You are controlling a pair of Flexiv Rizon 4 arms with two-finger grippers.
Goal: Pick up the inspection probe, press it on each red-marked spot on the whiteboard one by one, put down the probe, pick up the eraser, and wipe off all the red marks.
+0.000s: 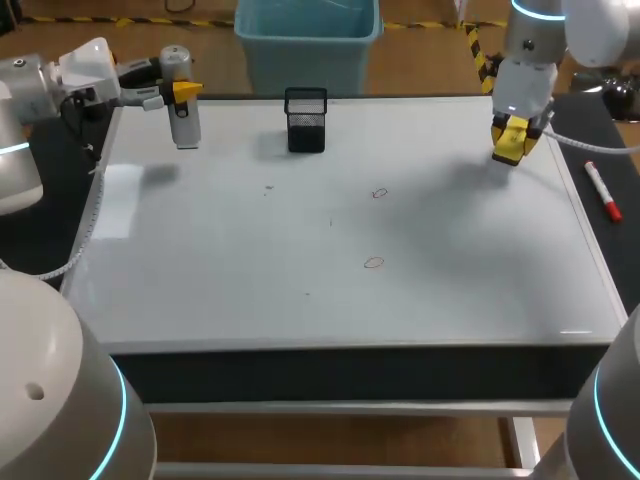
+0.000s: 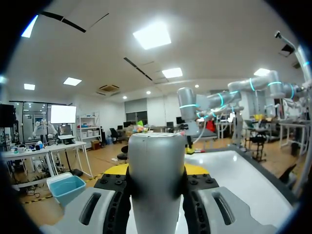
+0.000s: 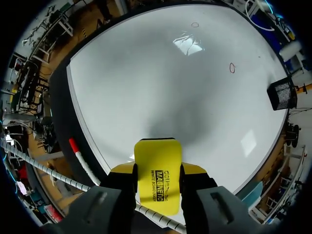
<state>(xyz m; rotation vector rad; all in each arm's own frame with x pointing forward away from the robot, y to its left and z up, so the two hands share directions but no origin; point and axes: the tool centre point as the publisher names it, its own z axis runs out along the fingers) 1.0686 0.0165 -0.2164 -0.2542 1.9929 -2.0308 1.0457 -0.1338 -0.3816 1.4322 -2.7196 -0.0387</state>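
L arm (image 1: 40, 90): comes in from the left side. L fingers (image 1: 186, 91) point sideways over far-left corner of the whiteboard (image 1: 300, 290).
L fingers state: closed on the probe (image 1: 183, 125), one yellow tip on each side of its body. Wrist view shows it filling the gap betw. them.
Probe: upright silver-grey cylinder w/ rounded top, gripped at upper half. Lower end is well clear of the board.
R arm (image 1: 530, 50): comes in from far-right corner. R fingers (image 1: 511, 138) point down over far-right part of the whiteboard, near its right edge.
R fingers state: clamped on the eraser (image 3: 157, 173), one finger on each long side.
Eraser: yellow block w/ black print, looks held just off the board. Its soft shadow lies on the white surface beside it.
Far mark (image 1: 379, 193): small red ring, a bit right of board centre.
Near mark (image 1: 374, 263): small red ring, closer to the robot, roughly in line w/ the other. Both are well apart from probe and eraser.
Mesh holder (image 1: 305, 120): black, stands at the whiteboard's far edge betw. the two arms, nearer the probe.
Marker (image 1: 603, 192): white barrel, red ends, lies on the dark bench (image 1: 612, 260) strip just beside the board's right edge.
Whiteboard: flat on the bench, covers most of it.
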